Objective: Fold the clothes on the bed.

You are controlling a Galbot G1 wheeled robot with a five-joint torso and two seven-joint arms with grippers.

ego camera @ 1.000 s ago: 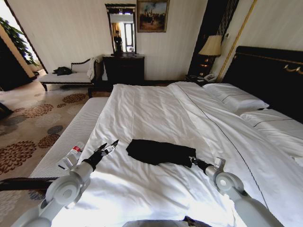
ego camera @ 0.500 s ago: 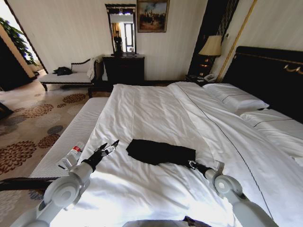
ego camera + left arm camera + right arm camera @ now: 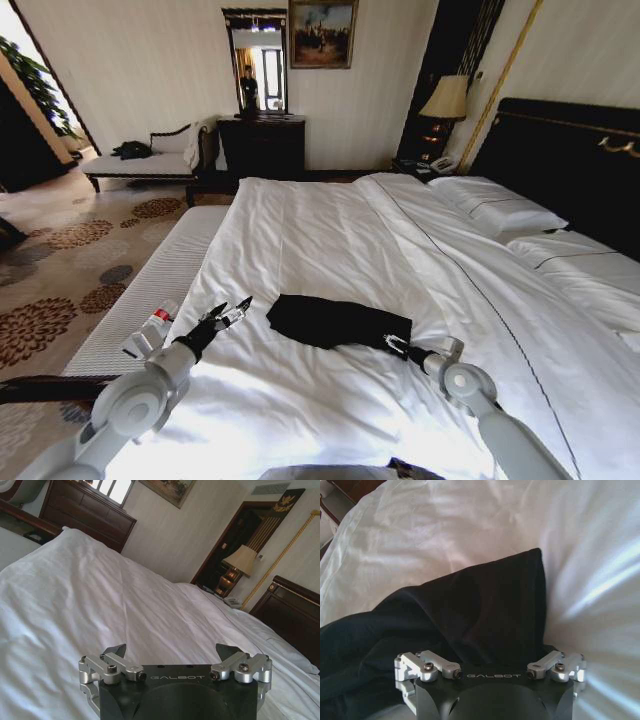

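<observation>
Black clothes touching right gripper

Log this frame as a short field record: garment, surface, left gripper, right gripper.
garment: black top, bundled into a compact fold, lettering hidden
surface: bed, on the white duvet near the foot end
left gripper: open, over the duvet to the robot's left of the top, apart from it
right gripper: at the top's near right edge; open
</observation>
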